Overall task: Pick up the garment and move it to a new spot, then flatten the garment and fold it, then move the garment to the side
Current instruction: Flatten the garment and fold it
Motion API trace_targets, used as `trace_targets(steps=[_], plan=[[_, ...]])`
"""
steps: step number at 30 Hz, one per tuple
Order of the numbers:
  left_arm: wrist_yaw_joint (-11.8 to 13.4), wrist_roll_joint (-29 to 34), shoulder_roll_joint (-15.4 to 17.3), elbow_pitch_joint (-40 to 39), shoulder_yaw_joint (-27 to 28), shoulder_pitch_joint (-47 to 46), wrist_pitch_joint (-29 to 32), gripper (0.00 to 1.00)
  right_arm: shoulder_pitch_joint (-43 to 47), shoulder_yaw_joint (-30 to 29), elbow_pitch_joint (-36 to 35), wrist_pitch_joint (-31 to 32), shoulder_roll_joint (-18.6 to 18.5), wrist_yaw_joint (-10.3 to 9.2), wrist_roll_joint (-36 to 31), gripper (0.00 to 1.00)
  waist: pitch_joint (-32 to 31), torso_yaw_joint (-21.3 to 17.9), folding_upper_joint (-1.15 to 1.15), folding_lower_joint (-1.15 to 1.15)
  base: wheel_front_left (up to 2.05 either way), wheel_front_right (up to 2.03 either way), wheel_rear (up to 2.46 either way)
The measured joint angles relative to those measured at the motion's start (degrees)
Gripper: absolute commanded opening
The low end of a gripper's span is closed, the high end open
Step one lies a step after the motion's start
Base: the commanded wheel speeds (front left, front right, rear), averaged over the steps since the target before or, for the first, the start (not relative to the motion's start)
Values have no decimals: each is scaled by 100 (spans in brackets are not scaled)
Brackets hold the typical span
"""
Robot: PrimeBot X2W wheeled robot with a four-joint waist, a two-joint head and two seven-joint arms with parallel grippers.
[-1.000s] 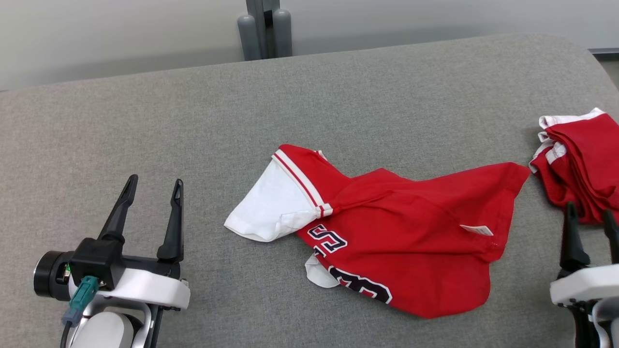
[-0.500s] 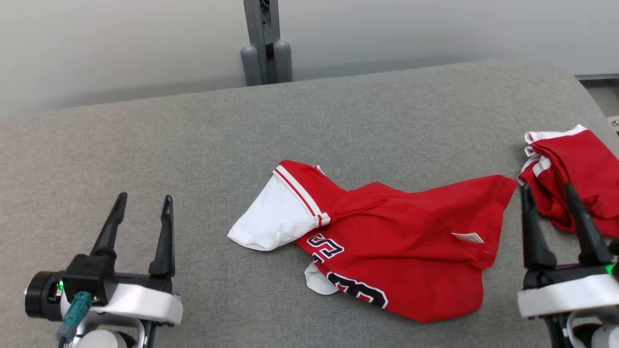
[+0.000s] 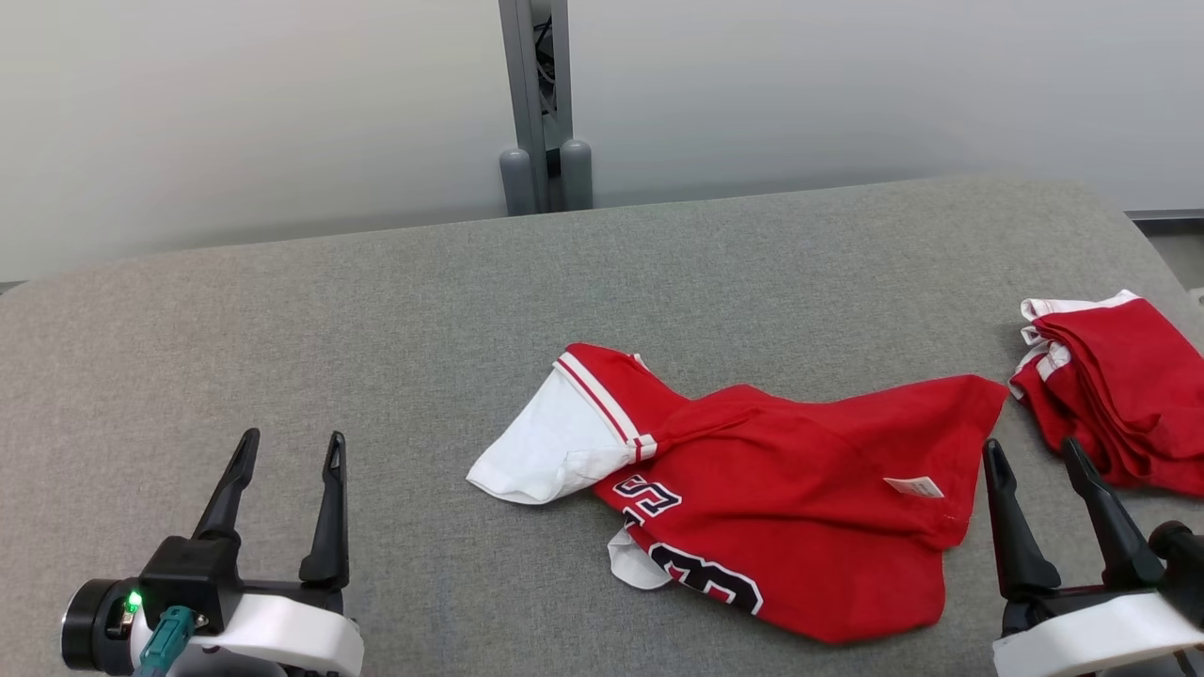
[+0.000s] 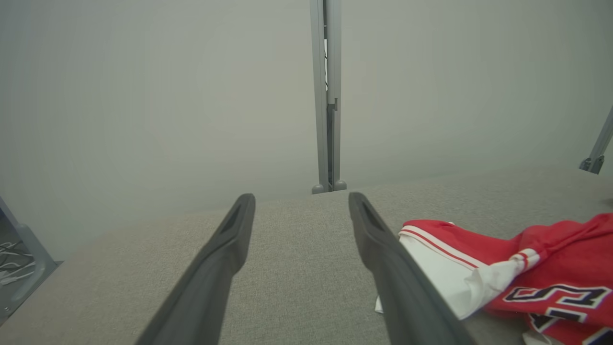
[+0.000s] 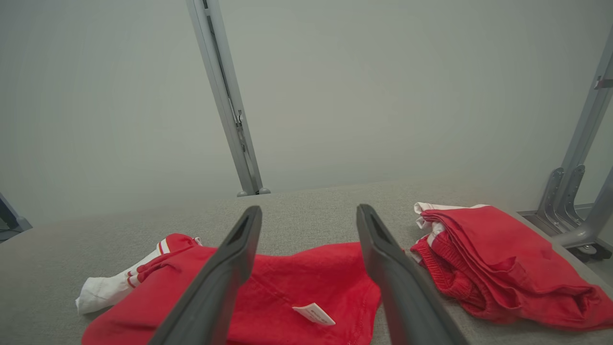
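A crumpled red garment (image 3: 800, 498) with a white sleeve, striped trim and dark lettering lies on the grey padded table (image 3: 376, 329), right of centre. It also shows in the left wrist view (image 4: 503, 273) and the right wrist view (image 5: 268, 292). My left gripper (image 3: 287, 451) hovers open over bare table at the lower left, well apart from the garment. My right gripper (image 3: 1033, 453) stands open at the lower right, just off the garment's right edge, nothing between its fingers. Its fingers (image 5: 230, 268) point over the garment's hem and white label.
A second red garment (image 3: 1110, 395), folded, lies at the table's right edge (image 5: 498, 268). A grey metal post (image 3: 544, 113) rises behind the table's far edge against a pale wall. More metal frame legs (image 5: 574, 191) stand beyond the right end.
The head camera has tilted up, so the whole scene sits lower. My right gripper has come further into view, near the garment's right edge. The garment has not moved.
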Motion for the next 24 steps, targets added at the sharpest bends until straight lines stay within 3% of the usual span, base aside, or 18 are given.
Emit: trace_targets(steps=[24], plan=[[-30, 16, 40, -86, -229, -249, 141, 100, -2, -56, 70, -14, 0, 0, 36, 100, 101, 150, 0, 0, 0, 0, 0]])
